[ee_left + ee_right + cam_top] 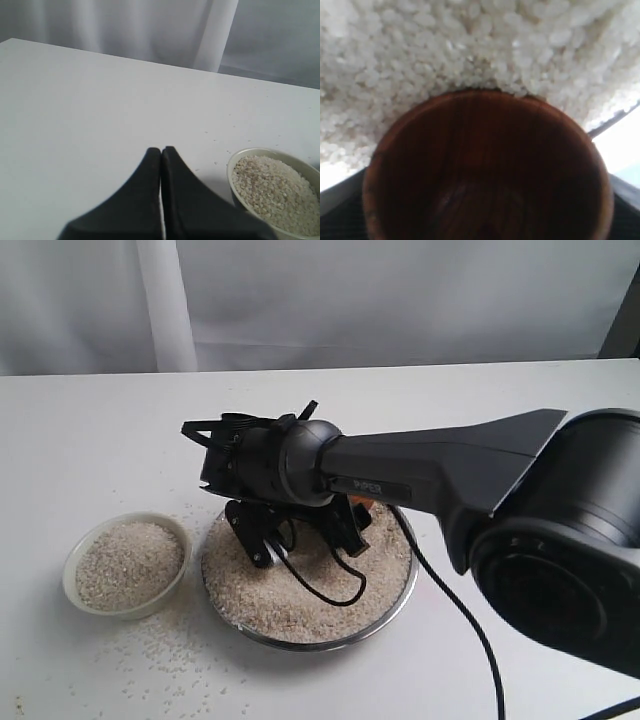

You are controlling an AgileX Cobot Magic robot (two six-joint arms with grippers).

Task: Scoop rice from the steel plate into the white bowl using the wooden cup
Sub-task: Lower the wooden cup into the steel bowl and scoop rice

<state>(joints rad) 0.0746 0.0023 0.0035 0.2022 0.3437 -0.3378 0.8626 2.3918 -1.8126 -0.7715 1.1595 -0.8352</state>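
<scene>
The steel plate (392,612) sits mid-table, filled with rice (290,605). Left of it stands the white bowl (72,575), also holding rice (128,562). My right gripper (300,535) reaches down into the plate and hides most of the cup in the exterior view. In the right wrist view the wooden cup (485,170) fills the frame, empty, tipped with its rim pressed against the rice (470,45). The dark fingers (335,222) grip its sides. My left gripper (161,150) is shut and empty over bare table, beside the white bowl (234,167).
A black cable (330,590) loops from the right gripper over the rice. Loose grains (170,650) lie scattered on the white table around the bowl and plate. A pale curtain hangs behind the table's far edge.
</scene>
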